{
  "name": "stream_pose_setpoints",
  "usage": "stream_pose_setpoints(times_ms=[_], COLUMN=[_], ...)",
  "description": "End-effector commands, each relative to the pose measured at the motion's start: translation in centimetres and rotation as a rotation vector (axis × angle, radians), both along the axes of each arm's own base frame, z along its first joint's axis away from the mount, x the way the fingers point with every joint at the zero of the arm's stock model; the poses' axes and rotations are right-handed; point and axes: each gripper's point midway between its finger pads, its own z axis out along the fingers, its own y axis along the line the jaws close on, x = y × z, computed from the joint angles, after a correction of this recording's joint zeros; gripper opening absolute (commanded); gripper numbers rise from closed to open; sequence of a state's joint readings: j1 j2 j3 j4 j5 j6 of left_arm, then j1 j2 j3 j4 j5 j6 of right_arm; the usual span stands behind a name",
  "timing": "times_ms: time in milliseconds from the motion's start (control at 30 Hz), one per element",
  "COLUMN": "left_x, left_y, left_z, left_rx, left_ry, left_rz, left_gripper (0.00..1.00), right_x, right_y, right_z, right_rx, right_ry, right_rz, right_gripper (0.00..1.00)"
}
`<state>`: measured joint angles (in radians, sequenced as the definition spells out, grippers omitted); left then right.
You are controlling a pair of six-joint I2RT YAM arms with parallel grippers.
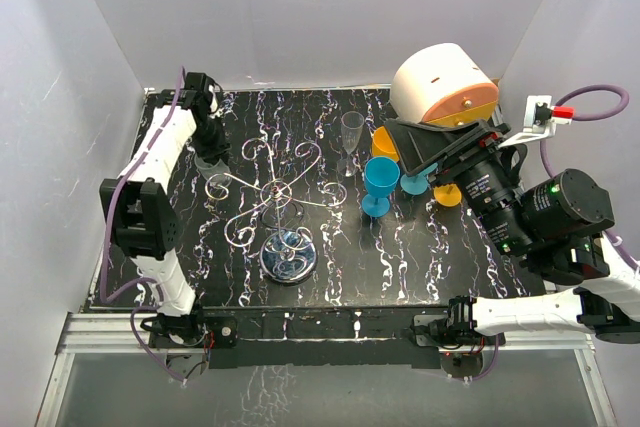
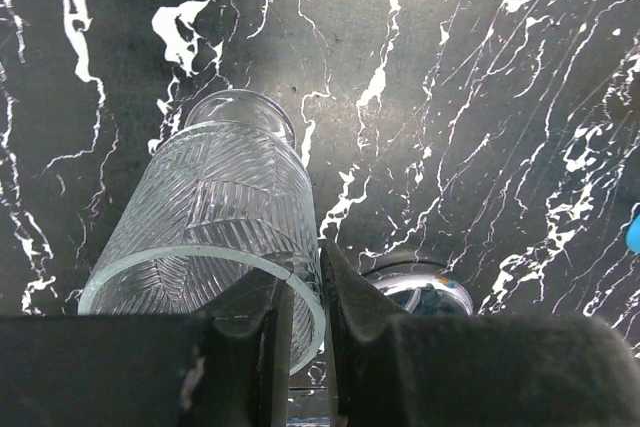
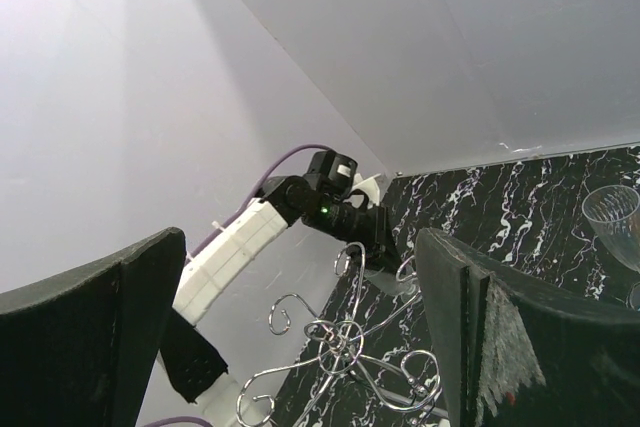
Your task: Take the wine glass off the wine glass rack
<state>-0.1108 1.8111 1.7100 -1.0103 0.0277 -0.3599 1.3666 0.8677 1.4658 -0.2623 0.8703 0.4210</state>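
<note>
Wire, silver and curled into scrolls, forms the wine glass rack (image 1: pixel 280 197), rising from a round shiny base on the black white-veined table (image 1: pixel 400 257). The clear wine glass (image 1: pixel 216 185) sits at its left scroll tips. From the left wrist, the left claw (image 2: pixel 305 332) is clenched on the glass's rim, its wall cut in herringbone ribs. From the right wrist, the right claw (image 3: pixel 300 347) is released, fingers wide apart.

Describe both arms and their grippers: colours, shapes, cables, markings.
The left arm and right arm have white tubular links joined by bulky black joint housings. A purple cable runs along the left arm; a second purple cable loops near the right, whose housing shows a green light. The left gripper and right gripper have flat matte black fingers, scuffed pale at the edges.
</note>
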Motion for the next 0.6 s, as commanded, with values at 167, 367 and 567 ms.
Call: stream_pose_setpoints(times_ms=[167,367,567], left_x=[2.0,2.6,2.3], left_y=[-0.5,-0.3,0.2], left_z=[-1.6,-3.7,-5.4], left_rx=[-0.020,-0.004,0.024], left_ry=[-0.018,0.006,0.035], left_rz=[-0.031,-0.035,-0.036], left_gripper=[0.00,0.00,0.00], right_x=[-0.1,0.0,0.1], right_y=[0.2,0.2,0.4], right_z=[0.6,0.5,0.2], right_rx=[0.012,0.010,0.006], right_ry=[-0.008,-0.007,-0.004], right_rz=[0.008,0.003,-0.001], right_gripper=[0.98,0.98,0.98])
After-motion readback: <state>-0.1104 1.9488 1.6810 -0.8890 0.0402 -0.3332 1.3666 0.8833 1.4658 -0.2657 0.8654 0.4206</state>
